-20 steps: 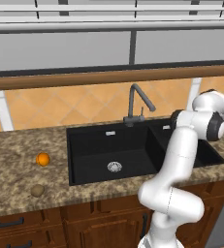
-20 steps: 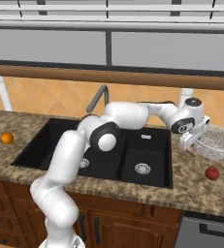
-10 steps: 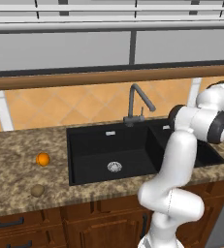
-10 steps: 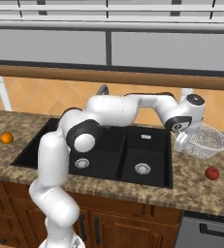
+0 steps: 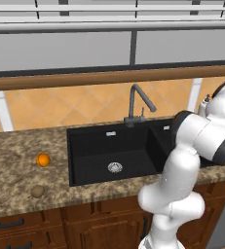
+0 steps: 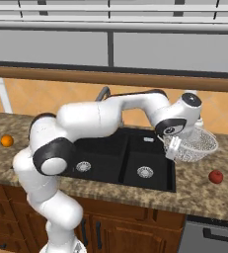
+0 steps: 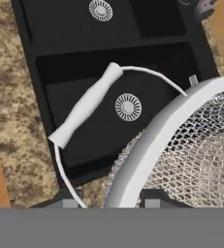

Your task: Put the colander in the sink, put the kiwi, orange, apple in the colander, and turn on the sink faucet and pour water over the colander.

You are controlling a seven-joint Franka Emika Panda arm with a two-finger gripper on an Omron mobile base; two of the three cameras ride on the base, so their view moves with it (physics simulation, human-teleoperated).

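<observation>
The claw (image 6: 172,148) is closed on the rim of the colander (image 6: 197,145), holding it lifted beside the right edge of the sink (image 6: 135,163), probably to carry it in; the apple (image 6: 215,176) waits on the desk (image 6: 204,195) near its front right edge.

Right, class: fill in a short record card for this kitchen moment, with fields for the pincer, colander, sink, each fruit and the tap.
pincer: shut on the colander rim
colander: lifted, tilted, at the sink's right end
sink: black double basin, nothing in it
orange: counter left of sink
kiwi: counter, nearer the front edge than the orange
apple: counter right of sink
faucet: no water running
</observation>
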